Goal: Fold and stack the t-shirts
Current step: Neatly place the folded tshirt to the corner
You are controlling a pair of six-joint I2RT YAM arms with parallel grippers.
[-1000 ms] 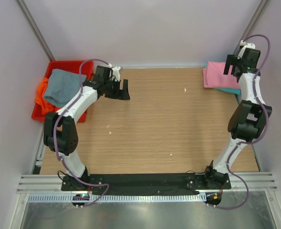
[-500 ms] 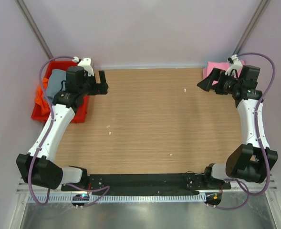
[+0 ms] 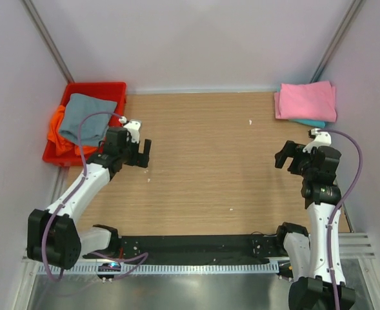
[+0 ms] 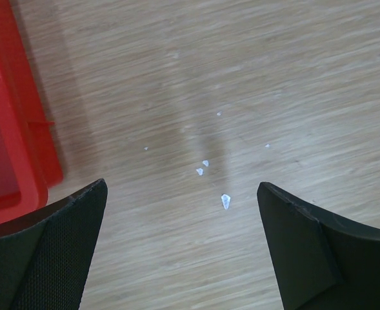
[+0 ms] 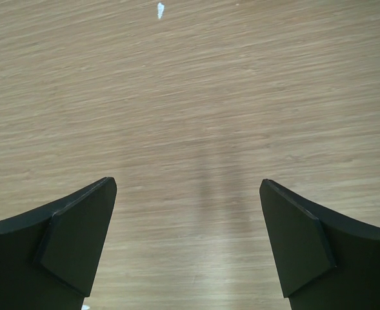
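A folded pink t-shirt point(image 3: 306, 100) lies at the table's far right corner, on top of a teal t-shirt point(image 3: 311, 123) whose edge peeks out below it. In the red bin point(image 3: 99, 88) at far left a crumpled grey t-shirt point(image 3: 83, 117) rests over an orange t-shirt point(image 3: 57, 134) that hangs over the bin's left rim. My left gripper point(image 3: 143, 153) hovers open over bare wood just right of the bin, empty point(image 4: 182, 187). My right gripper point(image 3: 282, 157) stands open and empty point(image 5: 188, 183) near the right edge, well short of the pink stack.
The wooden table point(image 3: 209, 168) carries a few small white specks point(image 4: 225, 201). The red bin's corner point(image 4: 15, 129) shows at the left of the left wrist view. Purple-grey walls close in the back and both sides.
Both arms have drawn back toward the near side. The left gripper moved left and opened wider; the right gripper came away from the pink stack.
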